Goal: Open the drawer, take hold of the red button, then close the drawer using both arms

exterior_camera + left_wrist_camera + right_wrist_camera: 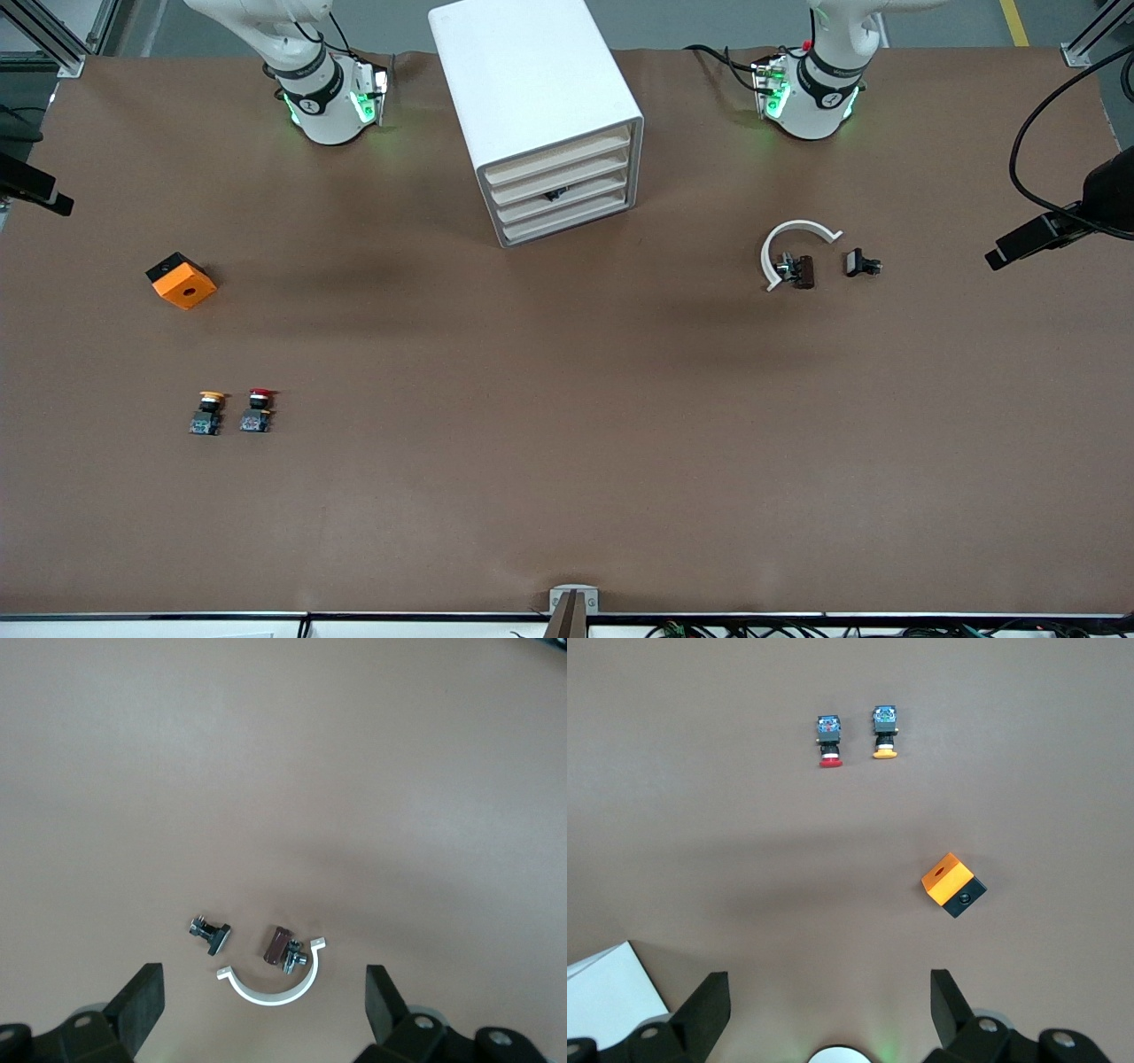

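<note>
Nothing's started yet: the white cabinet's four beige-fronted drawers (560, 188) all sit closed, and the small red-capped push-button (257, 411) lies on the brown table (567, 461) toward the right arm's end, just beside an orange-yellow-capped button (207, 413). Left gripper (264, 1010) and right gripper (829, 1010) both wait with fingers wide apart, empty, high over the table.

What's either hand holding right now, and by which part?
Nothing. The left hand hangs open above the white clamp ring; the right hand hangs open above bare table, the red button untouched.
</note>
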